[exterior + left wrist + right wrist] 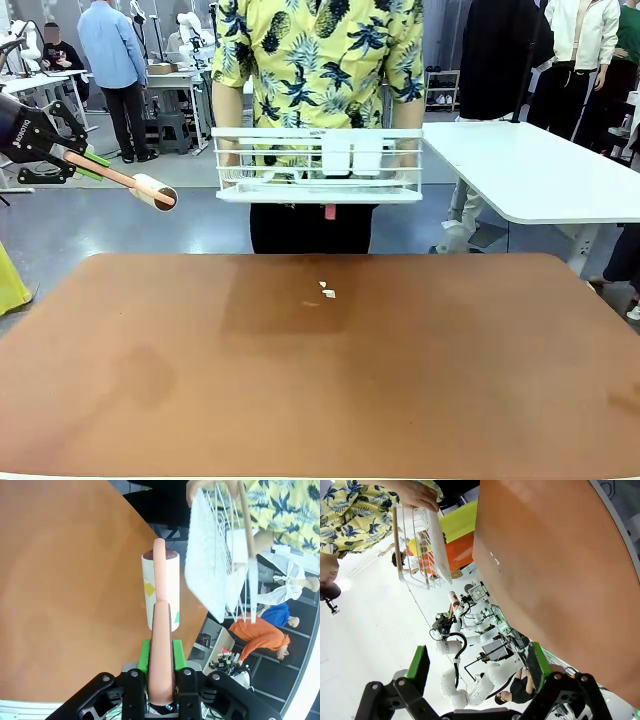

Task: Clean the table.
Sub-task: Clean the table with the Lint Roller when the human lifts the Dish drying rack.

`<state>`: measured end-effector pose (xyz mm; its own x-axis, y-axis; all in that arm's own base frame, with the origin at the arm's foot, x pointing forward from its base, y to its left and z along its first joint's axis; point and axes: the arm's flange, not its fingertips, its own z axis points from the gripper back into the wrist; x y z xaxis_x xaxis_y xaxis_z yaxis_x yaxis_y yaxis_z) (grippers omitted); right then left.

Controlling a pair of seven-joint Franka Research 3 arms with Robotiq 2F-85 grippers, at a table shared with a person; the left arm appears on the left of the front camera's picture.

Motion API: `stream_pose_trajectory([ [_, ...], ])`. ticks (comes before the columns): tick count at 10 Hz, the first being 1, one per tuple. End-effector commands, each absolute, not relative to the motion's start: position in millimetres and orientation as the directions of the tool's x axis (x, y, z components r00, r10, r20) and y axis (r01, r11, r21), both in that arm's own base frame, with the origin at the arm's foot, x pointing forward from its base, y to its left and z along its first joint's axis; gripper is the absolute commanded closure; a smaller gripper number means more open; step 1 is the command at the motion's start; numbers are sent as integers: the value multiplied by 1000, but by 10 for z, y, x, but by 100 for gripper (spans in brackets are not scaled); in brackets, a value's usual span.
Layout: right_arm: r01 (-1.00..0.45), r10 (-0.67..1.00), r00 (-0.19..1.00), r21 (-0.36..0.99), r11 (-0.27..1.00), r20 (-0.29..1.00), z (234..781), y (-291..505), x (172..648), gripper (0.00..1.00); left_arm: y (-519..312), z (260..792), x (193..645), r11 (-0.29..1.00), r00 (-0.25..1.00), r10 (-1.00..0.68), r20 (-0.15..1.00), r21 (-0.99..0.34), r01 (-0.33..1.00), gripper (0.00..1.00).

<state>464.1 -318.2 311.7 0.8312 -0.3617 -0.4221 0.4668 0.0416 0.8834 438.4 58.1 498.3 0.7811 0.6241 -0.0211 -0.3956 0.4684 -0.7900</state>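
The reddish-brown table (300,400) spreads across the front view, with a few small white scraps (326,291) near its far middle. At the far left, above the table's edge, my left gripper (82,160) is shut on the pink handle of a lint roller (155,190). In the left wrist view the roller (161,590) points away from the left gripper (161,655), over the table (60,580). My right gripper (477,667) is open with nothing between its fingers, off the side of the table (560,570). The scraps (495,558) lie far from it.
A person at the far side holds a white wire dish rack (318,165) with both hands above the table's far edge; the rack (210,565) hangs close beyond the roller. A white table (540,170) stands at the back right. Darker patches mark the tabletop.
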Motion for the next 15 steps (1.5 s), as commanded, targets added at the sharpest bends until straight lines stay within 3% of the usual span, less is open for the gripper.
stream_pose_trajectory([
  [1, 463, -360, 835, 885, 50, -416, 3130, -3175, 4625, 0, 573, 5001, 4376, 467, 777, 629, -27, -786, -405, 91],
  [6, 463, -360, 835, 885, 50, -416, 3130, -3175, 4625, 0, 573, 5001, 4376, 467, 777, 629, -27, -786, -405, 91],
  [7, 463, -360, 835, 885, 50, -416, 3130, -3175, 4625, 0, 581, 4983, 4384, 468, 781, 624, -21, -790, -396, 81],
  [9, 463, -360, 835, 885, 50, -416, 3130, -3175, 4625, 0, 597, 5250, 4545, 652, 915, 402, 29, -711, -264, 81],
  [11, 463, -360, 835, 885, 50, -416, 3130, -3175, 4625, 0, 594, 5391, 4906, 730, 983, 180, 23, -673, -118, 81],
  [14, 463, -360, 835, 885, 50, -416, 3130, -3175, 4625, 0, 488, 5143, 5379, 869, 993, -91, 76, -481, 117, 81],
  [15, 463, -360, 835, 885, 50, -416, 3130, -3175, 4625, 0, 441, 5027, 5509, 859, 987, -131, 88, -487, 157, 81],
])
